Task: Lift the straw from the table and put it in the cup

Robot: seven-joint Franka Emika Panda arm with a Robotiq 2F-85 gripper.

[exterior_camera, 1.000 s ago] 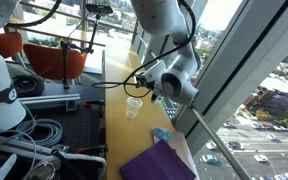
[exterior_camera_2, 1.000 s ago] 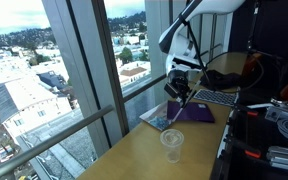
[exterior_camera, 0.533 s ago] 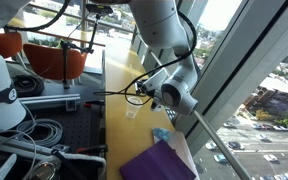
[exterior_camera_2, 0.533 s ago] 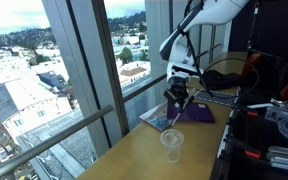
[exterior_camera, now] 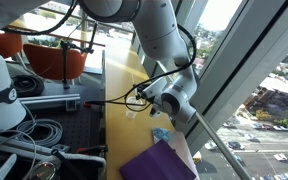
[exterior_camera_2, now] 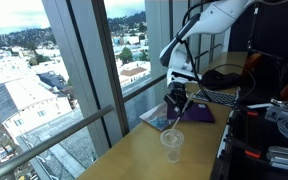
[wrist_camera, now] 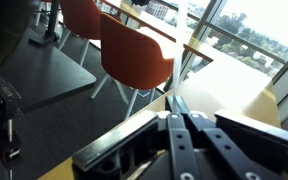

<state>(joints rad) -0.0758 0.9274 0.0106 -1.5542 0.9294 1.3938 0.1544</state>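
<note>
My gripper [exterior_camera_2: 177,103] hangs over the far part of the table, beyond the clear cup [exterior_camera_2: 172,143], which stands upright near the table's near end. In the wrist view the two black fingers [wrist_camera: 171,135] lie pressed together, and a thin clear straw stands out from between them. In an exterior view the gripper [exterior_camera: 160,101] sits low by the window, and the arm and cables cover the cup.
A purple cloth [exterior_camera: 156,162] lies on the tan table [exterior_camera_2: 134,160], with a small blue object [exterior_camera: 161,133] beside it, just under the gripper. A window wall runs along the table [exterior_camera: 229,90]. Cables, a laptop [exterior_camera_2: 216,97] and orange chairs [wrist_camera: 134,50] stand around.
The arm has moved down. The cup has not moved.
</note>
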